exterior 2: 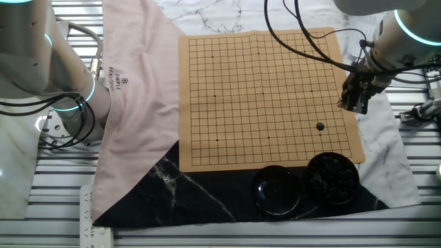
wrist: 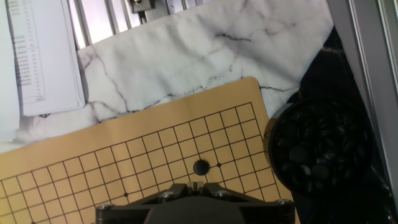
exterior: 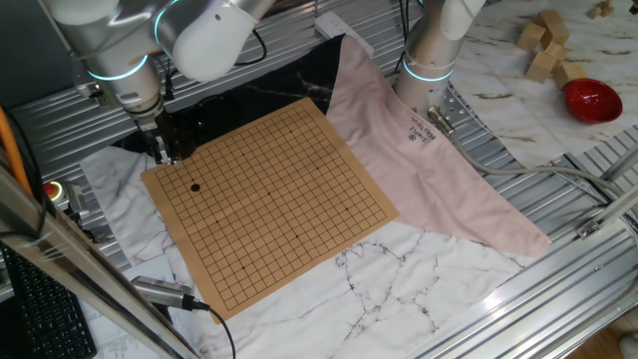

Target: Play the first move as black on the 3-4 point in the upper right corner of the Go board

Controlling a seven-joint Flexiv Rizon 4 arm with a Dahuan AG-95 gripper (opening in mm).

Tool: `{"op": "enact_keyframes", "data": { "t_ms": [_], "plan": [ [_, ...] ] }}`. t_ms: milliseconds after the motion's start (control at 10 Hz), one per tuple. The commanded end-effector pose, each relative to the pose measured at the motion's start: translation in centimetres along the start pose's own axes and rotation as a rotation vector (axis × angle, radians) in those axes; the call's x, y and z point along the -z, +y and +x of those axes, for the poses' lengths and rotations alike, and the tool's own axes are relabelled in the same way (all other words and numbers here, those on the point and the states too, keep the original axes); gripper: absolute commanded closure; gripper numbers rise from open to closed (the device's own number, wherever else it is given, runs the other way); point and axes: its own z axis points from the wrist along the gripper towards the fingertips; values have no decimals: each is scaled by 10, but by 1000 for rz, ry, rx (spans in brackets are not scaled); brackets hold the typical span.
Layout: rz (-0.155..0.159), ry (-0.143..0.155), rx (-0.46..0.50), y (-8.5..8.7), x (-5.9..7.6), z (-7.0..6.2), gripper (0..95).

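Observation:
One glossy black stone point(exterior: 195, 186) lies on a grid crossing near a corner of the tan Go board point(exterior: 279, 199), one cell from a printed dot. It also shows in the other fixed view point(exterior 2: 320, 126) and in the hand view point(wrist: 201, 167). My gripper point(exterior: 162, 150) hovers over the board's edge beside that corner, apart from the stone, also seen in the other fixed view point(exterior 2: 353, 103). In the hand view my gripper point(wrist: 194, 185) has its fingers together with nothing between them, and the stone sits just ahead of the tips.
A black bowl full of black stones point(exterior 2: 333, 178) and an empty black bowl point(exterior 2: 277, 189) stand just off the board's near edge. A pink cloth point(exterior 2: 131, 96) covers the table beside the board. A second arm's base point(exterior: 431, 60), a red bowl point(exterior: 592, 99) and wooden blocks point(exterior: 543, 45) stand farther away.

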Motion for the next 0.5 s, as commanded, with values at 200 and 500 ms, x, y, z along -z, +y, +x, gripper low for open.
{"op": "enact_keyframes", "data": {
  "t_ms": [200,500],
  "plan": [
    [-1,-5,5,0,1,0,950],
    [-1,-5,-1,0,1,0,950]
  ]
}}
